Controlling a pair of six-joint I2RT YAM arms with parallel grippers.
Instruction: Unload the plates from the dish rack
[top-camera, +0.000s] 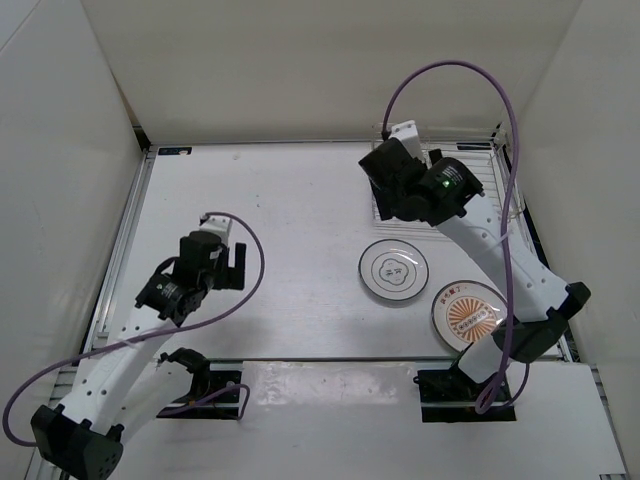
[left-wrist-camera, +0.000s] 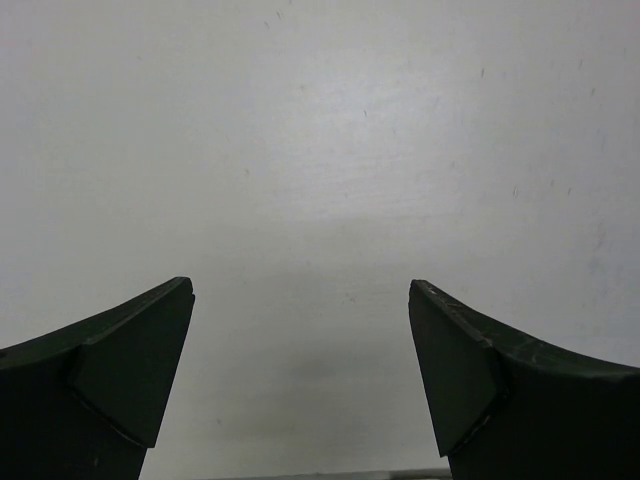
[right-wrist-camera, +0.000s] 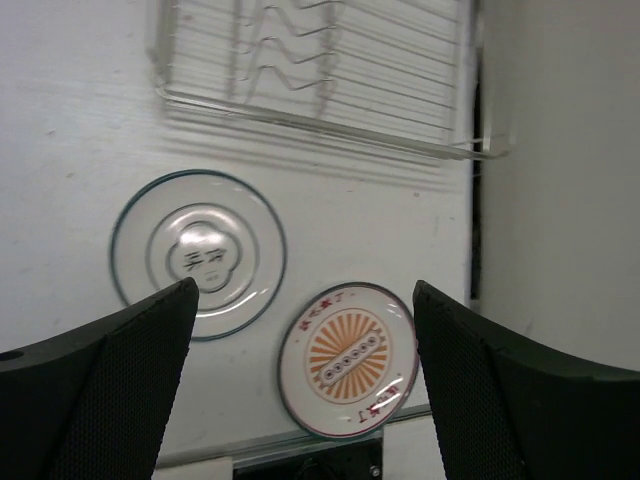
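Two plates lie flat on the white table. The one with thin dark rings (top-camera: 394, 270) (right-wrist-camera: 198, 255) is in the middle. The orange sunburst plate (top-camera: 467, 313) (right-wrist-camera: 348, 358) lies close to the near edge. The wire dish rack (top-camera: 490, 165) (right-wrist-camera: 330, 80) stands at the back right, partly hidden by the right arm in the top view; the part seen from the right wrist holds nothing. My right gripper (top-camera: 392, 195) (right-wrist-camera: 302, 288) hangs high above the table, open and holding nothing. My left gripper (top-camera: 228, 268) (left-wrist-camera: 300, 287) is open over bare table at the left.
White walls enclose the table at the left, back and right. The right wall runs close beside the rack. Purple cables loop from both arms. The arm bases (top-camera: 455, 385) sit at the near edge.
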